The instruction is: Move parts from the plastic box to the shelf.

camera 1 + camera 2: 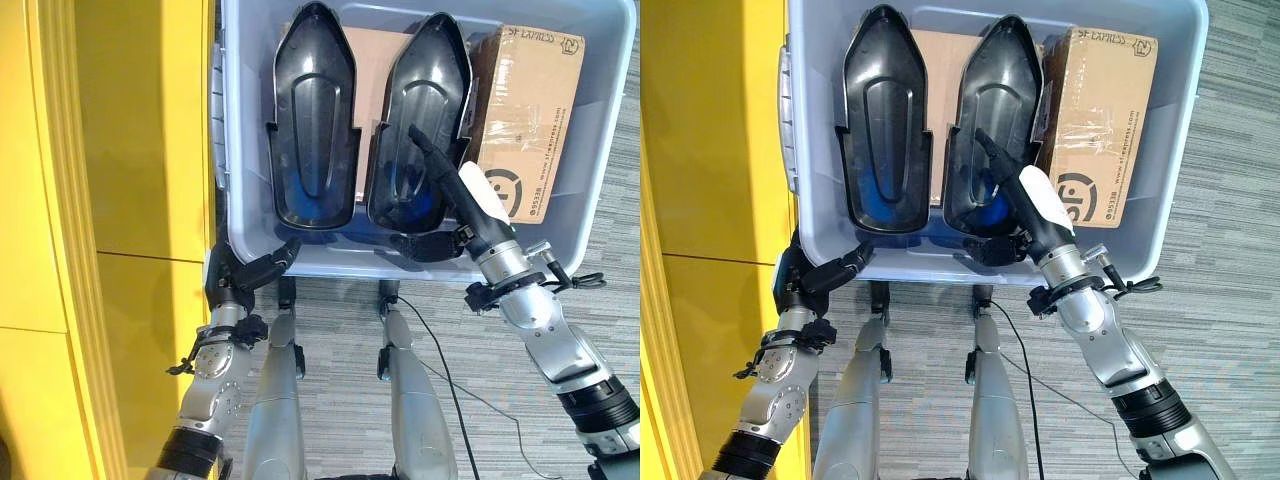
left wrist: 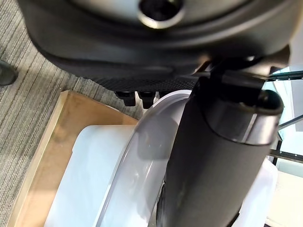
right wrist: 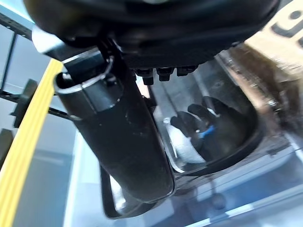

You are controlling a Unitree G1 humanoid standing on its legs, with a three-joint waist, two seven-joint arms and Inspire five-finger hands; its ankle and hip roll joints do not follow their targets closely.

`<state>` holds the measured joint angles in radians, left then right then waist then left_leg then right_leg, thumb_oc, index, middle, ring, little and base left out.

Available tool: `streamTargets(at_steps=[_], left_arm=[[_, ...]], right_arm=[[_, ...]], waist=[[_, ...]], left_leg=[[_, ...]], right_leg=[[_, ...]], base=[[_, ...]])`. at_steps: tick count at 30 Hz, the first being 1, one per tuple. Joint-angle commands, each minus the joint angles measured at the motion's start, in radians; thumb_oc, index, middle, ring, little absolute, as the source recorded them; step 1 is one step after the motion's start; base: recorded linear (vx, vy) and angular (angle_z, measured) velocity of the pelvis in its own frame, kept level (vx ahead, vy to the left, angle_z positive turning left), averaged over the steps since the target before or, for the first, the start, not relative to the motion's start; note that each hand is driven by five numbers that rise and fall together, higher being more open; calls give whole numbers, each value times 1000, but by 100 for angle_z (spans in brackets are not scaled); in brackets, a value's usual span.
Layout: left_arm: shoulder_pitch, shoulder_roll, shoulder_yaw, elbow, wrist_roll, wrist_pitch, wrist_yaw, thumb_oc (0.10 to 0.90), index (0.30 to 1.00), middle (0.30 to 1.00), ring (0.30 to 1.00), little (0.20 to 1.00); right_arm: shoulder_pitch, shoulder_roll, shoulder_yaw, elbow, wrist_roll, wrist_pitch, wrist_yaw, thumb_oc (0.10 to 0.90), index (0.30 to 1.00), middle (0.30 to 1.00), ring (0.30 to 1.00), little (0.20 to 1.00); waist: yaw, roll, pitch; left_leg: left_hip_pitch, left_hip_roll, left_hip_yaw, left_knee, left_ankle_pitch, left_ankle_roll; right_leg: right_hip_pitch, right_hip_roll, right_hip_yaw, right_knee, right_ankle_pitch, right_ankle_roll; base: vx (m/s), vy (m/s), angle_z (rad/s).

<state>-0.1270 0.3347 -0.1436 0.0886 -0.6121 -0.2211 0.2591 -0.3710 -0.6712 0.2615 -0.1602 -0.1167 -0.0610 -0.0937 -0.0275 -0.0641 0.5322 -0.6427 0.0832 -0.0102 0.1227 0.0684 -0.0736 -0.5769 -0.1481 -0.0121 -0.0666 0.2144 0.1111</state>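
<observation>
my right robot hand (image 1: 455,195) reaches, fingers straight and holding nothing, into the right black part (image 1: 420,120) standing in the plastic box (image 1: 590,215), my left robot hand (image 1: 245,272) hooks the box's rim, and the part looks stiff, light, slippery, so i'd grab its edge.

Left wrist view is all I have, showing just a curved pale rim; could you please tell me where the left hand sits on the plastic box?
Observer: The left hand is at the near left corner of the plastic box, against its rim.
Operator: Thank you; what is inside?
Observer: Two black parts, the left part and the right part, side by side, with a cardboard box to their right.
Operator: And the other hand?
Observer: The right hand reaches over the near wall onto the right part.
</observation>
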Motion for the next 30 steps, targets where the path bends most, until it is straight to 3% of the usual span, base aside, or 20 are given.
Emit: streamTargets(at_steps=[1, 19, 30], left_arm=[[114, 28, 39, -32, 64, -9, 27, 900, 1000, 1000, 1000, 1000], [116, 29, 40, -27, 77, -7, 41, 900, 1000, 1000, 1000, 1000], [110, 21, 28, -32, 92, -12, 72, 900, 1000, 1000, 1000, 1000]], right_arm=[[-50, -11, -30, -138, -2, -85, -11, 900, 1000, 1000, 1000, 1000], [-51, 5, -10, -122, -35, -71, -17, 900, 1000, 1000, 1000, 1000], [-35, 48, -37, -53, -179, -26, -103, 900, 1000, 1000, 1000, 1000]], waist=[[-2, -34, -12], [1, -34, -12], [-4, -26, -12]], left_leg=[[-15, 30, 19, 84, -55, 0], [-44, 23, 16, 95, -55, 4], [-80, 21, 19, 107, -66, 8]], right_leg=[[115, -52, 2, 175, -217, 58], [94, -53, -1, 184, -218, 57], [59, -48, -1, 195, -227, 54]], base=[[0, 0, 0], [1, 2, 1], [0, 0, 0]])
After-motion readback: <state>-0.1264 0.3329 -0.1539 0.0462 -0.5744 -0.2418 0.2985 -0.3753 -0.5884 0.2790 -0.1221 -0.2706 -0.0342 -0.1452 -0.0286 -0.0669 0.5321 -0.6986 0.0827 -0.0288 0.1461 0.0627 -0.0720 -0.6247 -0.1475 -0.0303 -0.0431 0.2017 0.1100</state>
